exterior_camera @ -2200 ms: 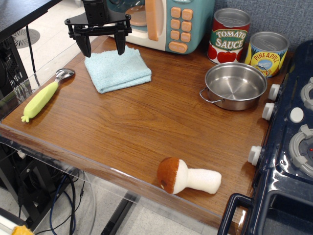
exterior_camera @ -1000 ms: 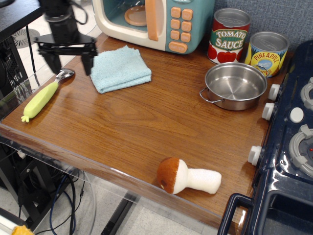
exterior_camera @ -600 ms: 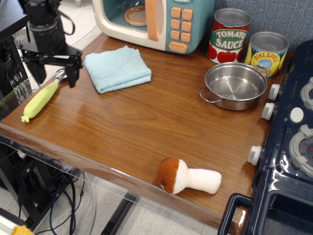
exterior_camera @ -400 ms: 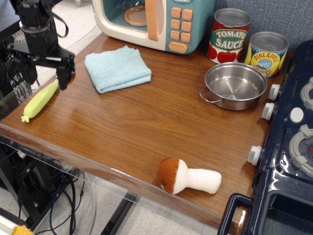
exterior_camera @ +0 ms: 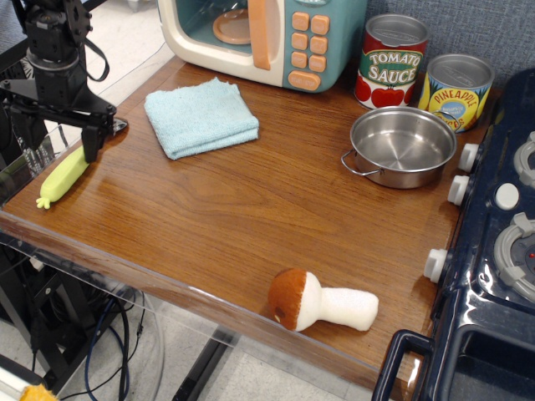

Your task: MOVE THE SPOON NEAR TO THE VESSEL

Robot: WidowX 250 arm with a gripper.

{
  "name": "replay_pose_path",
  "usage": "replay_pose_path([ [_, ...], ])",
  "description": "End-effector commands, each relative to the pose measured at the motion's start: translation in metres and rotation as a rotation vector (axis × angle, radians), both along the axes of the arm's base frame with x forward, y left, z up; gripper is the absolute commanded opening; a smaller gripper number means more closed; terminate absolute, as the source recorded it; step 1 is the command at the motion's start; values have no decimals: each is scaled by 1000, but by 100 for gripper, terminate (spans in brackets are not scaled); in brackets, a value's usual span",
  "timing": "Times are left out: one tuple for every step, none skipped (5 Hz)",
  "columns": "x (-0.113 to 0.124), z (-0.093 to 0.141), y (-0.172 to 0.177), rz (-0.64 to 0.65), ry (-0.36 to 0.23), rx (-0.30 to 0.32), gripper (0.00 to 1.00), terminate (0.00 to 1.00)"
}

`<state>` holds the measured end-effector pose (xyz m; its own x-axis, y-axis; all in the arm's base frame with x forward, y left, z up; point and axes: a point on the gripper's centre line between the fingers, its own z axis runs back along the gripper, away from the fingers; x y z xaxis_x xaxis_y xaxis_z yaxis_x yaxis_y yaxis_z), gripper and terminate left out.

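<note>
The brown tabletop point(exterior_camera: 251, 217) holds the shiny vessel point(exterior_camera: 403, 146) near its back right edge. Far left of the vessel, the black end effector point(exterior_camera: 57, 140) hangs wide open over the spoon point(exterior_camera: 60, 177) — holding nothing — while the spoon lies flat.

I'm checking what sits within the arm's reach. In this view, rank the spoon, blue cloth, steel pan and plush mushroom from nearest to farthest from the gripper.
From the gripper:
1. spoon, directly beneath it at the left edge
2. blue cloth, just right
3. plush mushroom, front edge
4. steel pan, far right
</note>
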<state>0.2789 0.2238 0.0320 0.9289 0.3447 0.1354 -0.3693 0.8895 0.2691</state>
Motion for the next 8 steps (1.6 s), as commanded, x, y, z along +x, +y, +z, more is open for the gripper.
replay_pose_path([
  [8, -14, 0, -8, 72, -63, 100, 0],
  [10, -15, 0, -10, 69, -83, 0, 0],
  [11, -14, -1, -13, 57, -89, 0, 0],
  [11, -10, -4, -17, 51, -94, 0, 0],
  [12, -4, -8, -29, 31, -118, 0, 0],
  [14, 13, -9, -10, -12, -156, 0, 0],
  [17, 40, -17, 4, -85, -167, 0, 0],
  [23, 62, -39, 8, -125, -251, 0, 0],
])
